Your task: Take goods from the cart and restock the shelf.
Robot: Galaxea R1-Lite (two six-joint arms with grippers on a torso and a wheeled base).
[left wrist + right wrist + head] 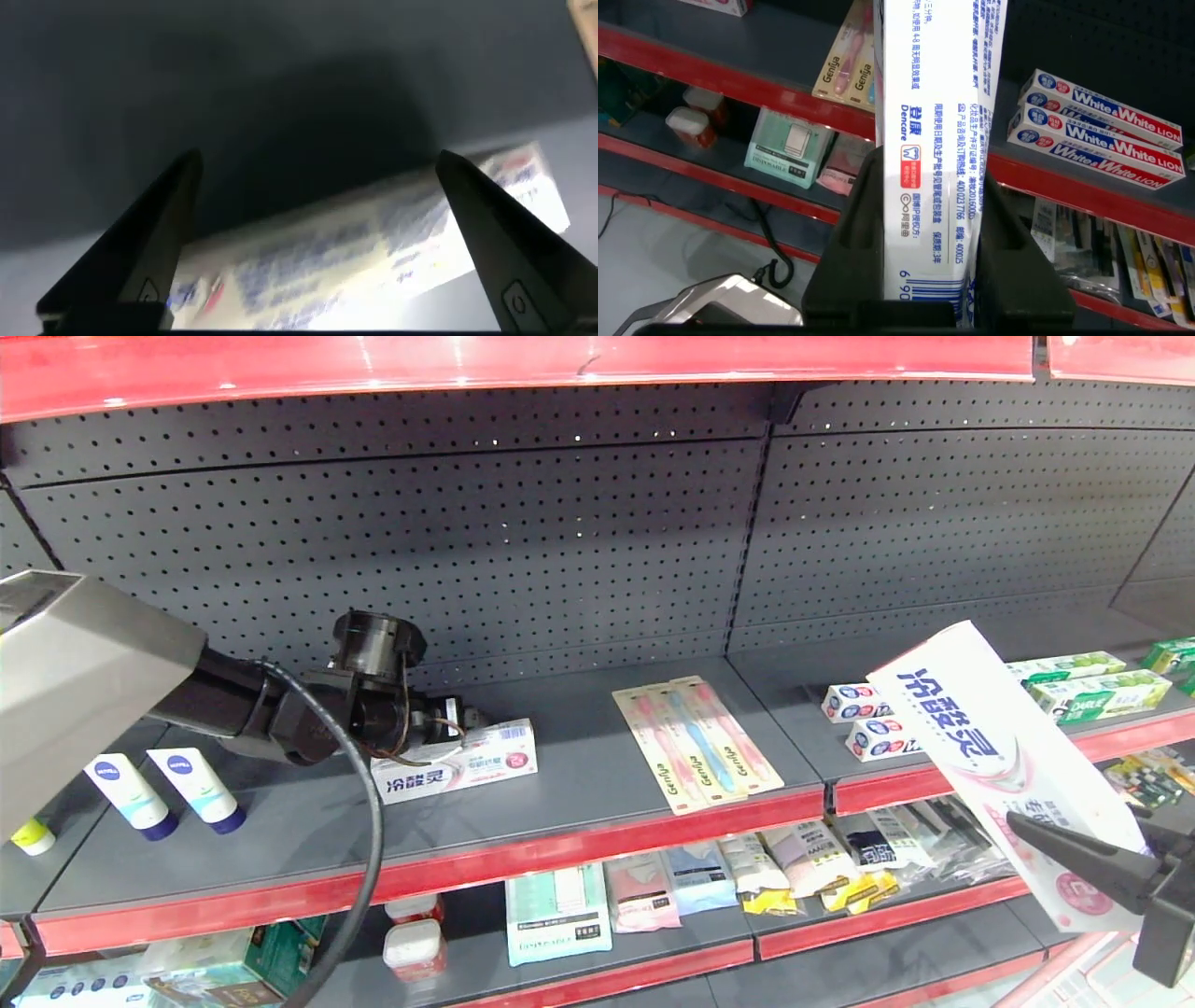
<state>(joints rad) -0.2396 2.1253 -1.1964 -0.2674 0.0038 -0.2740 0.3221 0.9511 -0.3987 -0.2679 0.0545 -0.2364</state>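
A white-and-pink toothpaste box [457,770] lies flat on the grey shelf [579,803], left of middle. My left gripper [459,719] hovers right behind it, open; in the left wrist view its fingers [159,243] are spread wide over the same box [374,252], not closed on it. At the lower right, my right gripper [1027,826] is shut on a second toothpaste box [999,747], which it holds up tilted in front of the shelf. In the right wrist view this box [938,112] stands between the gripper [929,177] fingers.
Toothbrush packs [700,733] lie mid-shelf. White-and-blue toothpaste boxes [864,719] and green boxes [1092,686] sit on the right section. Two white tubes [168,789] stand at the left. The lower shelf [653,887] holds several packets. Between the box and the toothbrushes the shelf is bare.
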